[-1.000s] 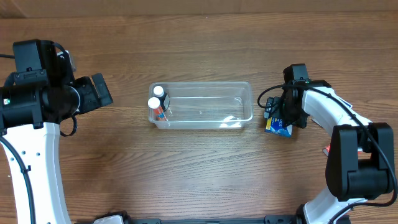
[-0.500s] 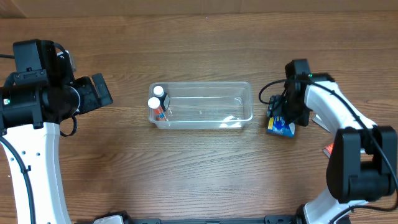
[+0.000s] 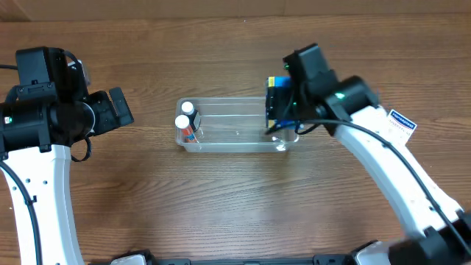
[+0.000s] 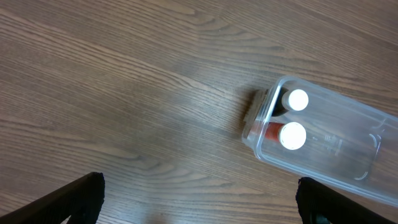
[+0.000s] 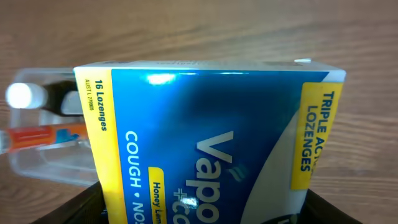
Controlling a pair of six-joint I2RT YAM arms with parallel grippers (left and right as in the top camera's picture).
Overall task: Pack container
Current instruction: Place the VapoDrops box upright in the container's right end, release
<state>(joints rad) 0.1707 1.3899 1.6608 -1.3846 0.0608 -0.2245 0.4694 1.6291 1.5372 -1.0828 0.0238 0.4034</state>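
The clear plastic container (image 3: 237, 124) sits mid-table with two white-capped bottles (image 3: 185, 121) standing at its left end. My right gripper (image 3: 283, 110) is shut on a blue and yellow lozenge box (image 3: 277, 94) and holds it over the container's right end. In the right wrist view the box (image 5: 205, 143) fills the frame, with the container (image 5: 46, 158) and bottles behind it at left. My left gripper (image 4: 199, 202) is open and empty, hovering over bare wood left of the container (image 4: 323, 149).
A white-and-blue small box (image 3: 401, 124) lies on the table at the right, beside my right arm. The table is brown wood grain.
My right gripper lifted the lozenge box from the table at the right and carried it left, over the container's right end. The left arm has not moved.
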